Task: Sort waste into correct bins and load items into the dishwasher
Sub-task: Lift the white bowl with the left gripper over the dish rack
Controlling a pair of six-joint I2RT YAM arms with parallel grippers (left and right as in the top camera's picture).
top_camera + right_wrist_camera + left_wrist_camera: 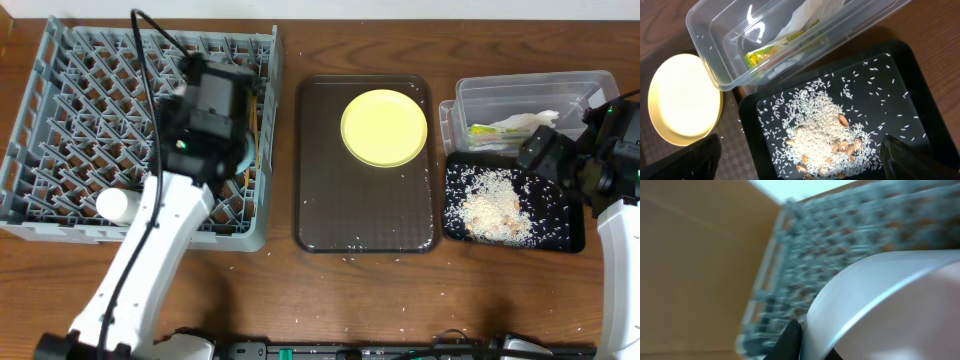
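Left gripper (228, 145) is over the right side of the large square grey plastic dish rack (60, 130), clamped on the rim of a white bowl (880, 305). In the wrist view that bowl fills the lower right, crisp, with the rack behind it all blur. Thin wooden chopsticks (262, 135) show in the rack just beside the light blue bowl, and the small white cup (115, 205) sits near the rack's front left corner.

Across the desk (300, 300), the right gripper (800, 145) hangs with fingers spread wide, nothing between them, above the shallow black rectangular tray (920, 100). Whitish-tan rice scraps (815, 135) are heaped in it. Right beside it, the clear rectangular plastic tub (705, 30) holds the crumpled white paper napkin (810, 12) and the small green-and-orange wrapper (762, 54). The round yellow plate (385, 128) rests on the dark brown serving tray (330, 200), a few grains along that tray's front edge.
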